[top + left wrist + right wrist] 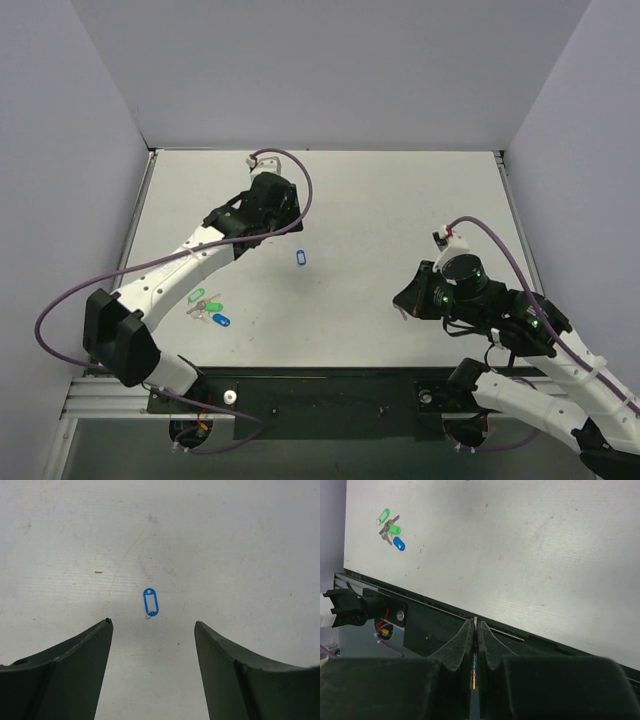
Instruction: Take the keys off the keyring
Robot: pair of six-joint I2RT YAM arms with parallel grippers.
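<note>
- Right now my left jaws stand wide apart, gripping nothing, with their two dark fingertips (pixel 102 632) hanging above the pale tabletop (pixel 400 200).
- The keyring (pixel 150 602) lies flat on that tabletop, just beyond the gap between those fingertips and touching neither of them.
- It is a small light-blue oval tag with a pale centre, and its thin metal ring (pixel 148 615) sits at the end nearer my left wrist.
- From above, the keyring (pixel 302 257) sits near the middle of the tabletop, between my two arms, close to my left wrist and well apart from my right.
- My right jaws are pressed together, raised over the near right part of the tabletop.
- A thin pale sliver (pixel 475 645) shows in the seam between the right fingers; what it is I cannot tell.
- A bunch of green and dark blue tags (pixel 393 530) with grey keys lies near the left front edge, well apart from the keyring.
</note>
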